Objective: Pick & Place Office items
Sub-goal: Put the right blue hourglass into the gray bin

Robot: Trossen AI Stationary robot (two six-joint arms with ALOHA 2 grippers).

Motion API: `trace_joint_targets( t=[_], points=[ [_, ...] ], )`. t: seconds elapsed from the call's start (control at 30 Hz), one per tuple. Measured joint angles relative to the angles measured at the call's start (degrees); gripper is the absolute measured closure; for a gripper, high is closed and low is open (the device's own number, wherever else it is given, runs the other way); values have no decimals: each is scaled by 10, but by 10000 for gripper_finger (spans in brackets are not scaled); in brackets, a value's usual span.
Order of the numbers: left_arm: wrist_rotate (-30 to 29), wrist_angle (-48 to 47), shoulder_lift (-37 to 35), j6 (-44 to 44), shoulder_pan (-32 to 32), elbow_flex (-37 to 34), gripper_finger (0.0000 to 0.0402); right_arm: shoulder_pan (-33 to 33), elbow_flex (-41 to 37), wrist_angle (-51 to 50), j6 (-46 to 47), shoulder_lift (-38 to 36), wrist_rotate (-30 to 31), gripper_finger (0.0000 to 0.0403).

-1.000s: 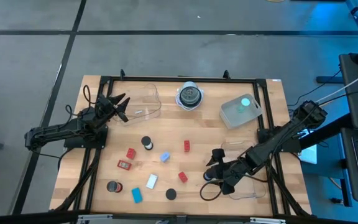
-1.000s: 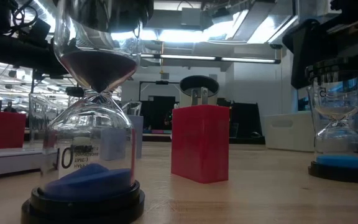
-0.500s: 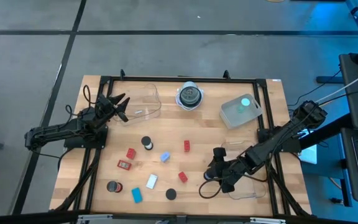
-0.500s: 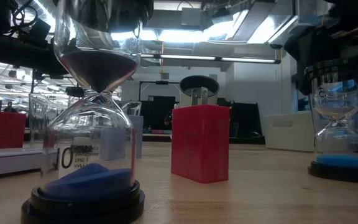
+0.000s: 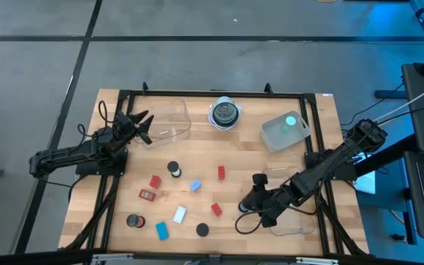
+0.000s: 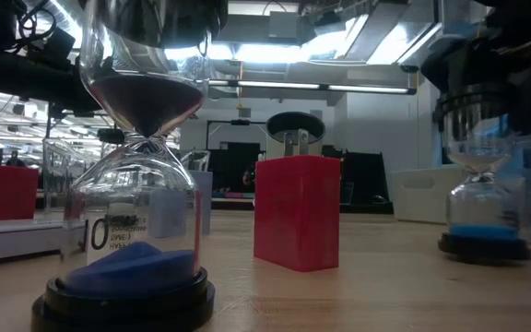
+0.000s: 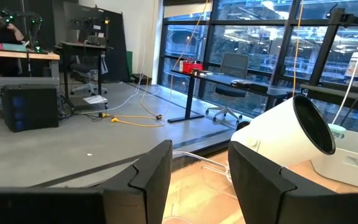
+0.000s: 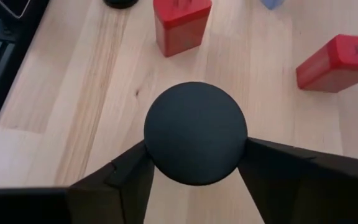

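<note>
Right gripper (image 8: 194, 171) clamped on black cap of an hourglass (image 6: 483, 175), low over the table's (image 5: 234, 158) near right. Beyond, red block (image 8: 181, 23) upright on the wood. Left gripper (image 5: 142, 126) far left, fingers slightly parted, holding nothing.

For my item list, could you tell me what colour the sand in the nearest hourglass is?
Blue sand, best seen in the low view.

Both robot arms are matte black, built of chunky jointed segments, with black cables looping beside their bases. The left tool (image 7: 194, 180) ends in two broad, flat-faced black fingers (image 7: 151, 177); the right tool (image 8: 194, 158) has dark, wedge-shaped angular fingers (image 8: 129, 180).
</note>
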Motion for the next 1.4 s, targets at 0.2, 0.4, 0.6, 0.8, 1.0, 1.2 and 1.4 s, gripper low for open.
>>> trace_joint_targets(
  t=[0.2,0.4,0.6,0.8,1.0,1.2,1.4],
  points=[
    [0,0,0,0,0,0,247,0,0,1,0,0,3,198],
    [0,0,0,0,0,0,247,0,0,2,1,0,2,202],
    [0,0,0,0,0,0,247,0,0,2,9,0,-6,197],
    [0,0,0,0,0,0,247,-8,0,1,71,0,-11,193],
    [0,0,0,0,0,0,247,-13,0,1,93,0,-12,149],
    [0,0,0,0,0,0,247,-19,0,22,91,0,-17,95],
    [0,0,0,1,0,0,247,-30,0,42,88,0,-30,74]
  ],
)
